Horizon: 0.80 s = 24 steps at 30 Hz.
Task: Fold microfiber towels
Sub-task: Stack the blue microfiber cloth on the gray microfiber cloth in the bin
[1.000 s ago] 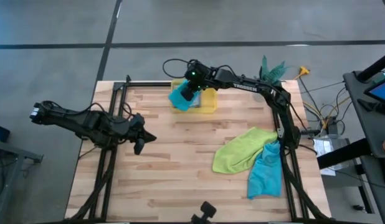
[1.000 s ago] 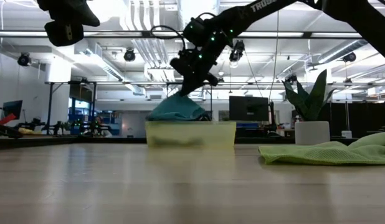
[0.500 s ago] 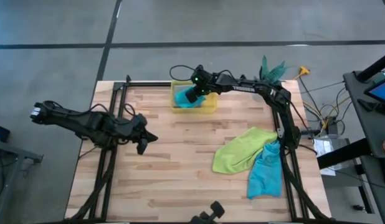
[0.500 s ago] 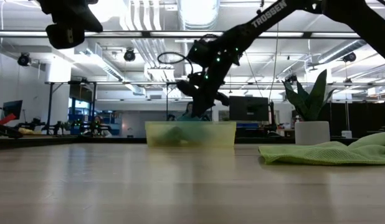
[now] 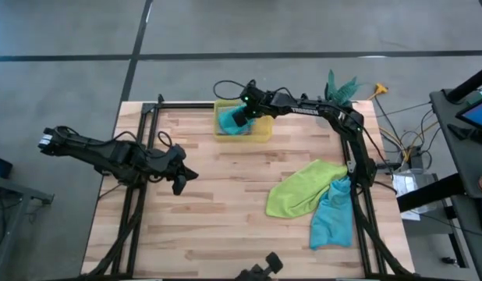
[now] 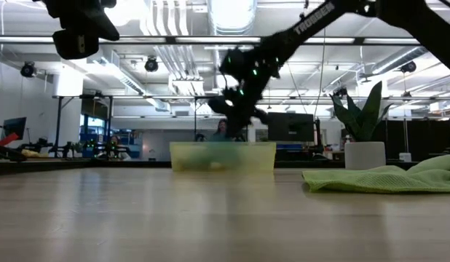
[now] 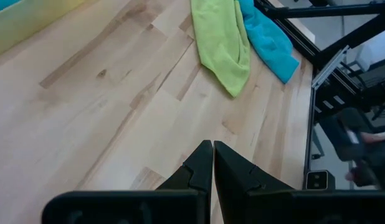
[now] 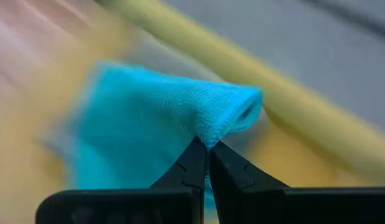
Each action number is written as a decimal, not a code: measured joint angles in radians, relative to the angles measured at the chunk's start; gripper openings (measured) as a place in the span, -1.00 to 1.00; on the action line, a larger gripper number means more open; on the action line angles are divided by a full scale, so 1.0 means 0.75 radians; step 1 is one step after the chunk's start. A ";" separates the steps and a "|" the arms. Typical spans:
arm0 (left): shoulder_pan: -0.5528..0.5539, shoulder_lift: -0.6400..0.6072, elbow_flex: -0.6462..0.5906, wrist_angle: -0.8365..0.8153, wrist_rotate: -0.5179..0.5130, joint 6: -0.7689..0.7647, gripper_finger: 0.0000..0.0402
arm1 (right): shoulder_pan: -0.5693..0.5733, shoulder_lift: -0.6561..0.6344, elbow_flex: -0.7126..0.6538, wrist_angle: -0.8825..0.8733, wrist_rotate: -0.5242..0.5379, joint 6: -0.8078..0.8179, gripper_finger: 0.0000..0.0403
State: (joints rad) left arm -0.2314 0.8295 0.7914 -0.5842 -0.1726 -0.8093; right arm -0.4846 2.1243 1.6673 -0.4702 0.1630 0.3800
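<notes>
A folded teal towel (image 5: 228, 123) sits low inside the yellow translucent bin (image 5: 262, 133) at the table's far middle, and my right gripper (image 5: 239, 119) is shut on it. In the low view the right gripper (image 6: 238, 125) stands just above the bin (image 6: 223, 156). A lime green towel (image 5: 302, 187) lies crumpled at the right, overlapping a second teal towel (image 5: 332, 216). My left gripper (image 5: 178, 182) hovers shut over bare wood at the left, touching nothing. My right gripper pinches a folded-over edge of the teal towel (image 8: 212, 129) between its two fingertips. The fingers slant down into the bin from the table's right. The fold bulges as a small loop (image 8: 241, 111) beside the fingers. The rest of the cloth spreads below them inside the bin.
The bin's yellow rim (image 8: 255, 71) runs close behind the held towel. A potted plant (image 5: 340, 87) stands at the far right corner. Bare wood (image 5: 225, 211) fills the table's middle and near side. In the left wrist view the lime green towel (image 7: 220, 43) and the second teal towel (image 7: 267, 37) lie far ahead.
My right gripper has gone down into the bin and a little toward the table's right with the teal towel, rolling as it went. The towel, which bulged above the bin's left rim, now sits below the rim. In the last half second my right gripper has kept moving.
</notes>
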 joint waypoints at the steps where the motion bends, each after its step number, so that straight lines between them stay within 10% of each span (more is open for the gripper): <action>1: 0.000 -0.001 0.000 0.001 0.000 0.000 -1.00 | -0.010 0.011 -0.012 -0.025 -0.006 0.020 -0.96; 24: 0.001 0.003 0.000 0.001 -0.035 0.011 -1.00 | -0.043 -0.019 0.120 -0.080 -0.270 -0.232 -0.86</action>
State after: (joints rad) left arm -0.2310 0.8315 0.7914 -0.5838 -0.1992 -0.8010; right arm -0.5168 2.1101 1.7576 -0.5303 -0.0397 0.2062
